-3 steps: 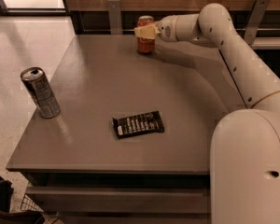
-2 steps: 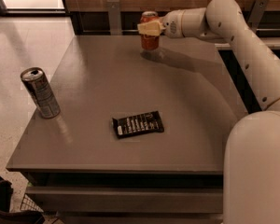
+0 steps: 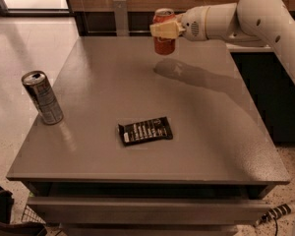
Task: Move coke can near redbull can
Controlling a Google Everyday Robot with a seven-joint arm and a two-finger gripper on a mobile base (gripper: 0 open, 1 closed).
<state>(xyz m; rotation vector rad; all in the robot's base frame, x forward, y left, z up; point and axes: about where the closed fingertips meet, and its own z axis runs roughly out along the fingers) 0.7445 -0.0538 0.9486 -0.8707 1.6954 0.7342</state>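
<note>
The tool (image 3: 165, 29), clenched on the coke can (image 3: 164, 46), has lifted it off the tabletop (image 3: 201, 132); redbull can (image 3: 43, 98) well apart

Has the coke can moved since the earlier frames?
Yes. Held in the gripper, the coke can has lifted off the table and shifted slightly right, away from the redbull can, which has stayed put.
</note>
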